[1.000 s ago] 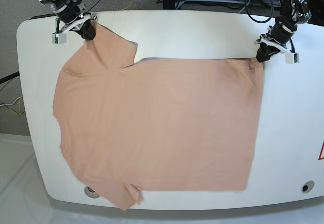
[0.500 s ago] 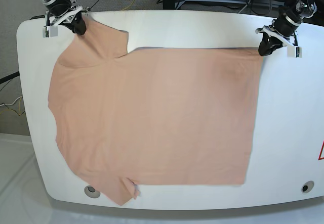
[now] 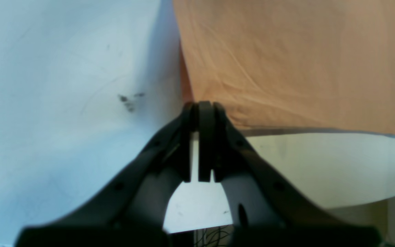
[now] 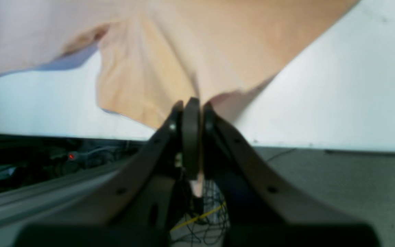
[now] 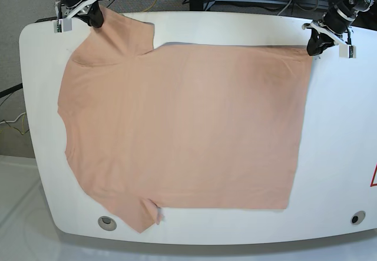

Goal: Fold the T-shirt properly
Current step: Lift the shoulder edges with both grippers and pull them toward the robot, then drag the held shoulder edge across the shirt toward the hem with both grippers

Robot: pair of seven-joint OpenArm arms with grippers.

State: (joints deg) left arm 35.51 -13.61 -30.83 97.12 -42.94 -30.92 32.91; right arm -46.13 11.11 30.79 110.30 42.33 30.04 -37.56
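the shirt (image 5: 182, 128) lies spread flat on the table (image 5: 341, 131), collar end toward the base view's left, hem toward its right, one sleeve lying just short of the table's near edge. the right gripper (image 5: 93, 17) is pressed together on the far sleeve tip at the table's far-left corner; the left gripper (image 5: 313, 45) is pinched shut on the far hem corner, near the table's far-right corner. compared with a second ago, both grippers have moved toward the table's far edge, dragging the cloth with them: the far edge of the shirt now runs straighter and the body shows fewer ripples. judged from this, the step in hand is flattening and squaring the shirt before any fold; no fold is yet made, so the task is at an early stage.
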